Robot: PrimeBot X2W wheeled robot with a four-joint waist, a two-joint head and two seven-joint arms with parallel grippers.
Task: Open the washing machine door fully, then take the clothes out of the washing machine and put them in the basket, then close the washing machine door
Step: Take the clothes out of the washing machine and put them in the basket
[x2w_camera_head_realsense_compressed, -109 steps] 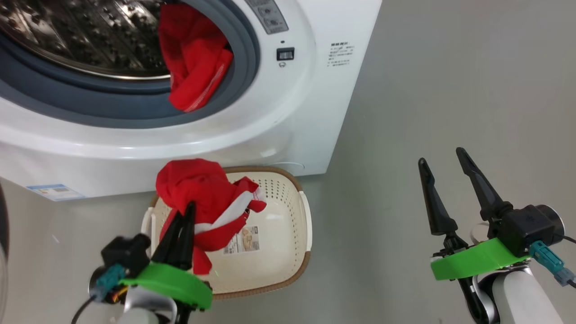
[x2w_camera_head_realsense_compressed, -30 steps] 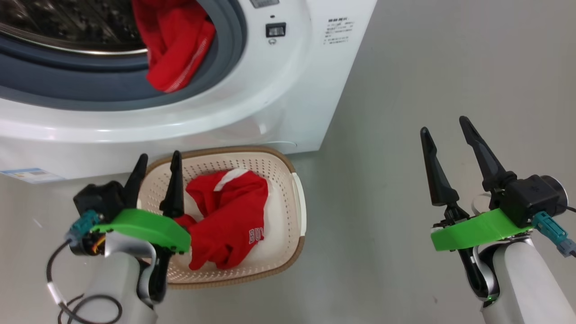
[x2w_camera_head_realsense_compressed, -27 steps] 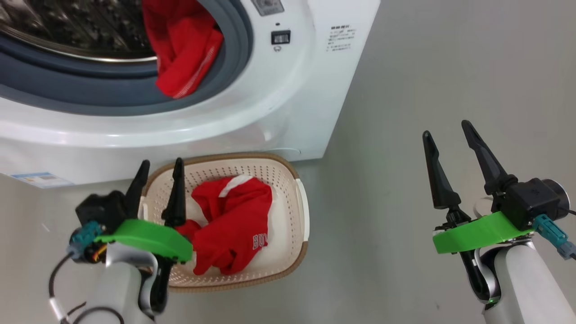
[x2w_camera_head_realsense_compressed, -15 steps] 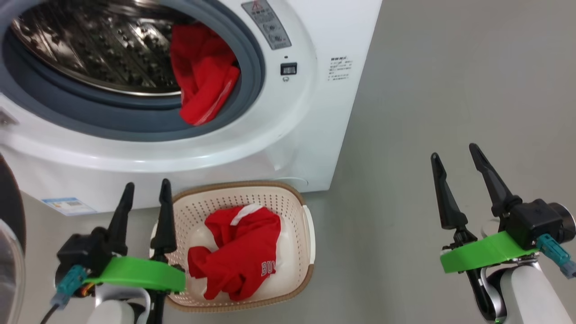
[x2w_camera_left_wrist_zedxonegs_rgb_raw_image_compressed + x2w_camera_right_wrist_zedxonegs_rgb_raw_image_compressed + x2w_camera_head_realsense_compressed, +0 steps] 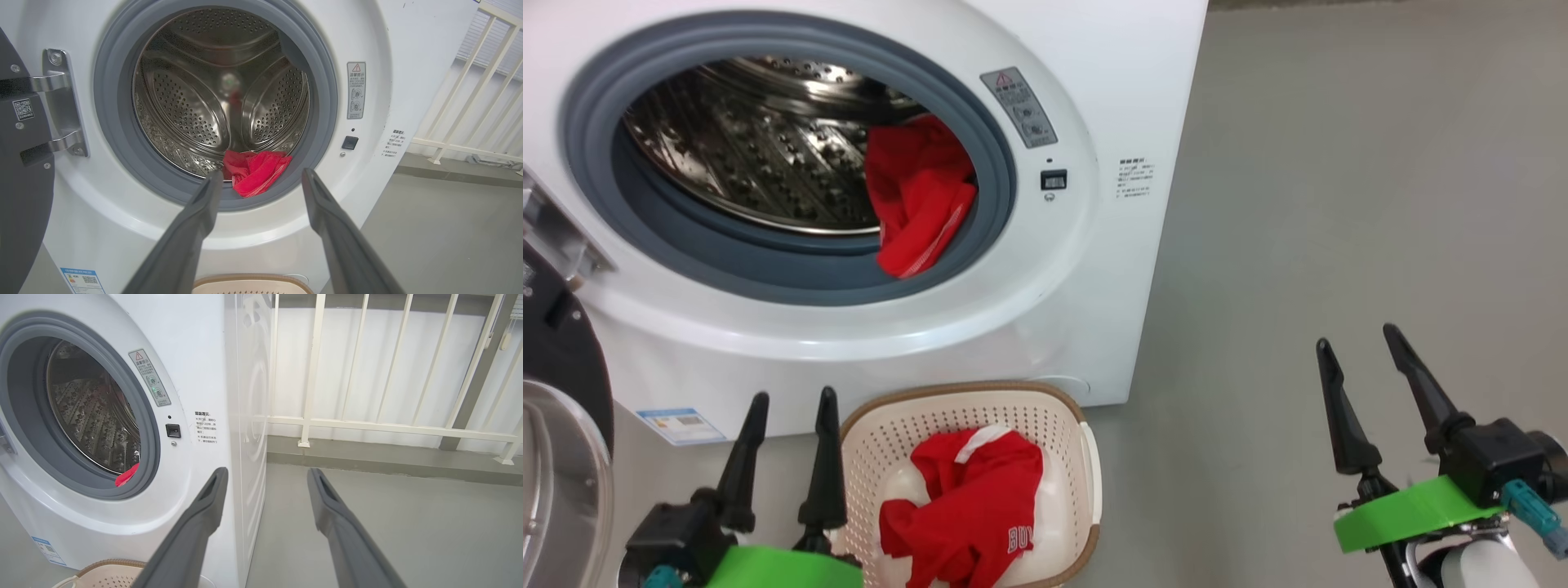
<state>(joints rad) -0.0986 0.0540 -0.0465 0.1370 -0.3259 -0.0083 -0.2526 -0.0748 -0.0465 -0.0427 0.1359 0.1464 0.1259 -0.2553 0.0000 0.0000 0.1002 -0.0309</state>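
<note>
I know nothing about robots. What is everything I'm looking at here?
Floor: one, grey, all around.
Washing machine: one, white, left and centre.
Washing machine door: one, black-rimmed glass, swung open far left.
Drum: one, steel, inside the machine.
Seal: one, grey, round the opening.
Basket: one, cream with brown rim, before the machine.
Clothes: two, red, one at the drum's front edge, the other in the basket.
Label: one, blue, machine's lower left corner.
Railing: one, white, beyond the machine's right side.
Left jaws: one pair, dark fingers, open, beside the basket.
Right jaws: one pair, dark fingers, open, over bare floor.
</note>
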